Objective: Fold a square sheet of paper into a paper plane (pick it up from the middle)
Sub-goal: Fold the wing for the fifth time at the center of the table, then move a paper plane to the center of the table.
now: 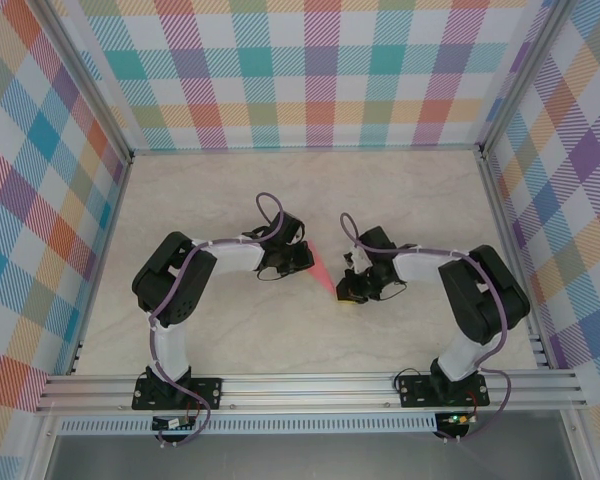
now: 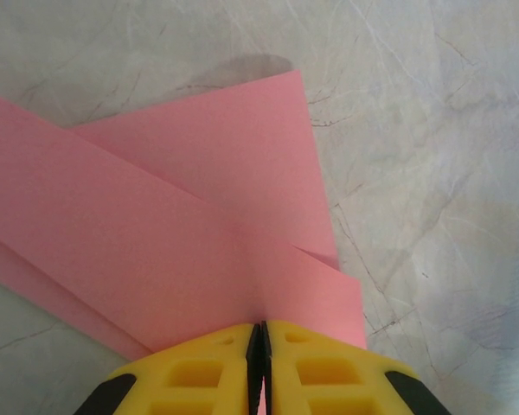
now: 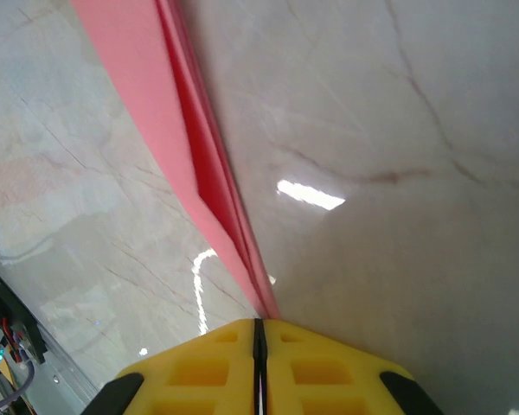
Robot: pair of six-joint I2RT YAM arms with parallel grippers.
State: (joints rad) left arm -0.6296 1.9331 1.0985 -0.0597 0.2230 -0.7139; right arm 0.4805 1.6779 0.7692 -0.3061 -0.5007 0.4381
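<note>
Jaws inward, apparently on paper plane [image 1: 323, 270]

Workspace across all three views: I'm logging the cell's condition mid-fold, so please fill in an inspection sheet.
Surface: pale marbled table, with glare spots in the right wrist view.
Job's things: pink paper, folded narrow and pointed with layered flaps, spanning between the grippers.
Clutter: nothing seen.
Grippers: left gripper and right gripper, jaws shut on opposite ends of the paper.
Cables: purple cables looped along both arms, off the paper.
Surroundings: plaid walls, aluminium frame.
</note>
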